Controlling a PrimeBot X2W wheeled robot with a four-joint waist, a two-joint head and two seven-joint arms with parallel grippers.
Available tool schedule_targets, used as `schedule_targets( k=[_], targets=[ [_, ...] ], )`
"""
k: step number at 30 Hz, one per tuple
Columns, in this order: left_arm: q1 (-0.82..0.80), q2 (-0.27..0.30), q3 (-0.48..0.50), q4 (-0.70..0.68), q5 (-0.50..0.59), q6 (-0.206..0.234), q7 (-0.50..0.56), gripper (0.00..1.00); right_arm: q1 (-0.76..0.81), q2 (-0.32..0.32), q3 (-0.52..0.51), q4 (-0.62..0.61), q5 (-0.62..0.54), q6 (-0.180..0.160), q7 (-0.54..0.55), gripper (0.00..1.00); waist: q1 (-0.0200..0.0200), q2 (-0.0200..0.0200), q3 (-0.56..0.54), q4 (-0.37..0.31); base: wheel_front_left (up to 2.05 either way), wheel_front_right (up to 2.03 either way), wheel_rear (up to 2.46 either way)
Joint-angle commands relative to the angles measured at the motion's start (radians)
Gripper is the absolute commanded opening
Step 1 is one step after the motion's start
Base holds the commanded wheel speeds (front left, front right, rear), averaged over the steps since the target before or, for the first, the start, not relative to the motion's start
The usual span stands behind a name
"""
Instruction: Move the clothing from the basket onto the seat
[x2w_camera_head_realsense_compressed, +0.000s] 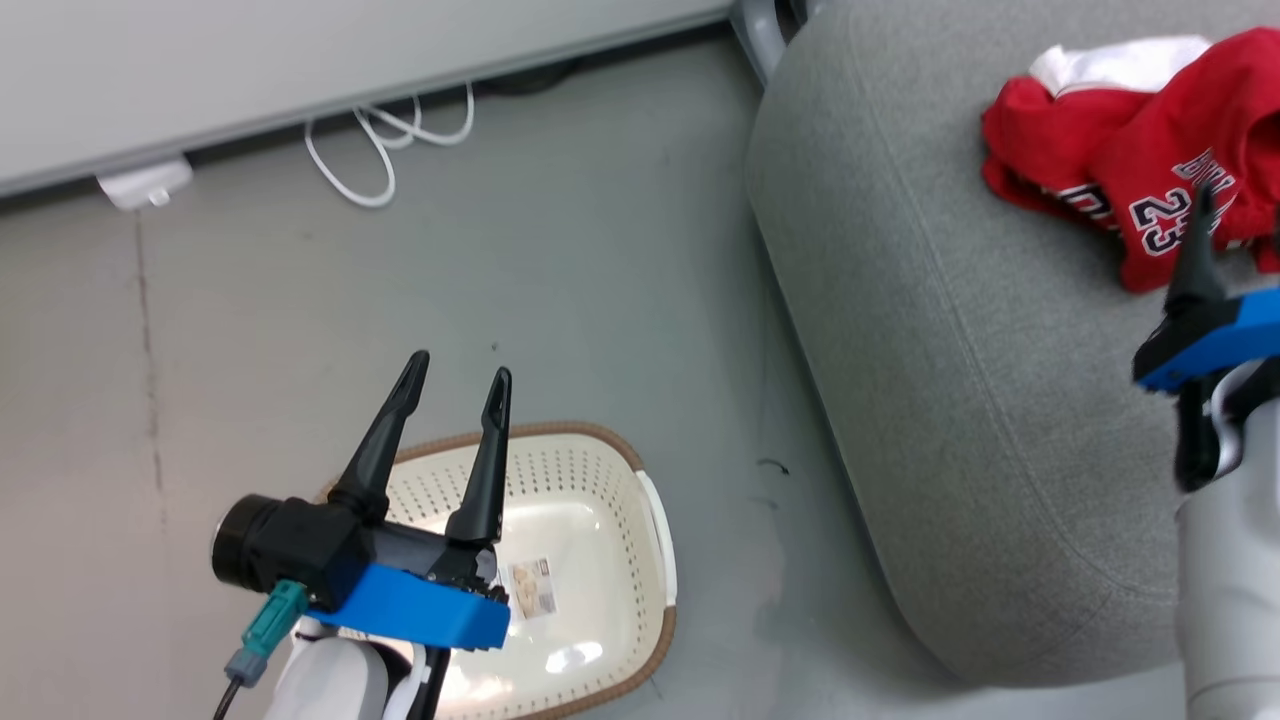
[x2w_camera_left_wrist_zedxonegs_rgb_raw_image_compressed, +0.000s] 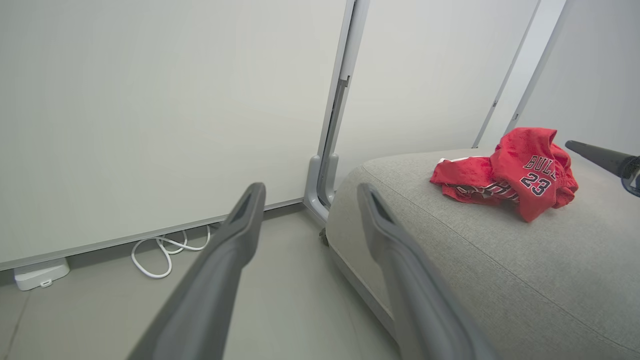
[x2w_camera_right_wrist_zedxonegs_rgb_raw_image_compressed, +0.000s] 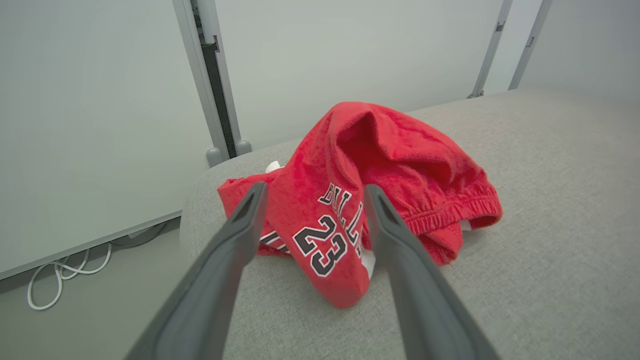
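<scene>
The right end effector (x2w_camera_right_wrist_zedxonegs_rgb_raw_image_compressed: 312, 192) spread empty, seemingly short of clothing (x2w_camera_right_wrist_zedxonegs_rgb_raw_image_compressed: 380, 165) (near seat (x2w_camera_head_realsense_compressed: 950, 400) edge); left end effector (x2w_camera_head_realsense_compressed: 458, 368) wide above basket (x2w_camera_head_realsense_compressed: 560, 432).

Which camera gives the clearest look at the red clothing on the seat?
The right wrist view: the clothing lies close and centred, the 23 readable. The head view crops it at the frame's upper right edge; the left wrist view shows it whole but small and farther off.

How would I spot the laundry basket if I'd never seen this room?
Find the big grey seat on the right, then look at the floor to its left. The basket stands there, partly hidden by the left gripper. It is cream-white, dotted with little holes, with a brown rim.
</scene>
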Motion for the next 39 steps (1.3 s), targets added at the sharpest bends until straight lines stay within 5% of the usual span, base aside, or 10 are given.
schedule_targets(
  k=[1, 15, 25, 39],
  targets=[
    [0.011, -0.005, 0.011, 0.005, 0.003, -0.005, -0.005, 1.0, 0.034, 0.008, 0.015, -0.022, 0.007, 0.0, -0.007, 1.0, 0.0002, 0.0, -0.064, 0.02, 0.0, 0.0, 0.0],
    [0.124, -0.066, 0.143, 0.075, 0.025, -0.003, -0.004, 1.0, 0.401, 0.064, 0.325, -0.371, 0.098, 0.0, 0.006, 1.0, 0.0002, 0.0, -0.227, 0.123, 0.0, 0.0, 0.0],
    [0.17, -0.082, 0.223, 0.134, 0.006, -0.003, -0.004, 1.0, 0.624, 0.071, 0.387, -0.549, 0.181, 0.0, 0.023, 1.0, 0.0002, 0.0, -0.292, 0.195, 0.0, 0.0, 0.0],
    [0.195, -0.087, 0.253, 0.184, 0.02, -0.004, -0.004, 1.0, 0.737, 0.071, 0.447, -0.592, 0.215, 0.0, 0.047, 1.0, 0.0002, 0.0, -0.331, 0.239, 0.0, 0.0, 0.0]
  ],
)
